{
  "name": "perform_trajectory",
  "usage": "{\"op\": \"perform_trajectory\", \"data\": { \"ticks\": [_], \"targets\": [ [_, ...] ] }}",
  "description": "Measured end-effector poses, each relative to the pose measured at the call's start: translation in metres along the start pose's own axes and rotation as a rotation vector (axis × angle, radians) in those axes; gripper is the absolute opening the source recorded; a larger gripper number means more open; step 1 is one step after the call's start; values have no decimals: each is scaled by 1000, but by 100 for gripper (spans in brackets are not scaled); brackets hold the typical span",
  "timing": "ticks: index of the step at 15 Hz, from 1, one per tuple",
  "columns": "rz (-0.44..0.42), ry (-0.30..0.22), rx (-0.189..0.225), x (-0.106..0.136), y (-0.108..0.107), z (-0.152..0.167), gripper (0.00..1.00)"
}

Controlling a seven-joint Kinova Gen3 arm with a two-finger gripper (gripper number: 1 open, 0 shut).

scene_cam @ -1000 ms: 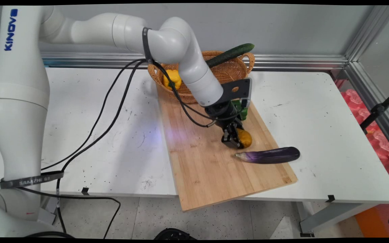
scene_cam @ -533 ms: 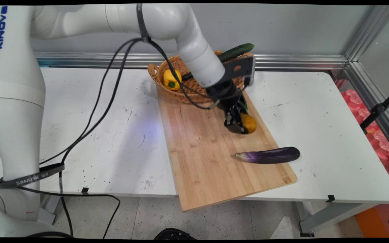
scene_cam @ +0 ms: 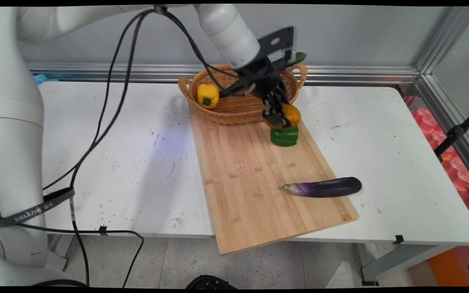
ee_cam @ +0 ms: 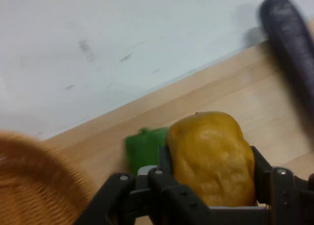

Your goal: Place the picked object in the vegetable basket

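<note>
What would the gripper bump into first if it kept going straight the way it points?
Probably the green pepper on the cutting board. The gripper, shut on an orange pepper, points down with the green pepper just below it, though the gap is hard to judge.

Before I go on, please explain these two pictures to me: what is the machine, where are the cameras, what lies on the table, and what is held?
It is a white robot arm with a black end effector. One camera looks down at the table from its near side; the other sits on the hand. The end effector grips an orange pepper above a green pepper on the wooden board. An eggplant lies across the board's right edge. The basket behind holds a yellow pepper and a cucumber.
</note>
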Motion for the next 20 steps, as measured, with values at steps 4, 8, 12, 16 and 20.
{"op": "perform_trajectory", "data": {
  "ticks": [4, 8, 12, 16, 20],
  "targets": [
    [-23, -22, 63, -14, -27, -16, 0],
    [-43, -35, 112, -29, -49, -22, 0],
    [-66, -34, 153, -43, -71, -18, 0],
    [-87, -25, 181, -51, -85, -8, 0],
    [-108, -16, 199, -57, -94, 4, 0]
  ]
}}
